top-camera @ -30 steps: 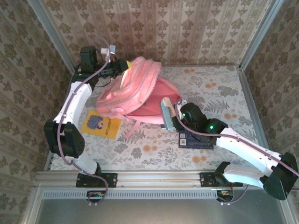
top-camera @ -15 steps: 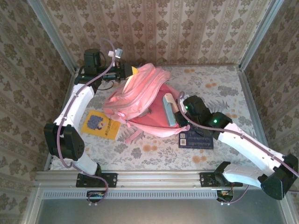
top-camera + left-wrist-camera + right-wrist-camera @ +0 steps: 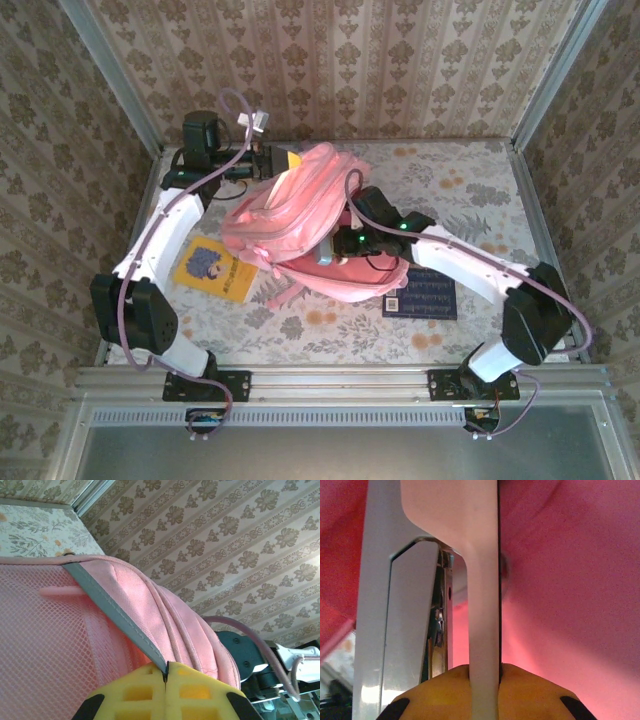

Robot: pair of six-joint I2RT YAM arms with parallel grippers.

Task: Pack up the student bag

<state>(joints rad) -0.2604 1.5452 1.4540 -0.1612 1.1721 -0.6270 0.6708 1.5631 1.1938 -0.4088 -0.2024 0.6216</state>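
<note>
Student bag (image 3: 300,195) interior lies straight ahead of your right gripper (image 3: 484,672), which is clamped on a pale flat item (image 3: 482,580); your left gripper (image 3: 166,677) pinches the bag's rim.

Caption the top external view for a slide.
Left gripper pinches the large soft pink fabric backpack; right gripper holds a flat white object inside its opening.

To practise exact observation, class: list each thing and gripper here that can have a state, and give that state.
student bag: open, its edge held up above the table.
left gripper: shut on the bag's grey-trimmed edge.
right gripper: shut on the pale flat item, inside the bag.
pale flat item: held, pink fabric around it.
yellow book: closed, flat on the table, unpacked.
dark blue book: closed, flat on the table, unpacked.
</note>
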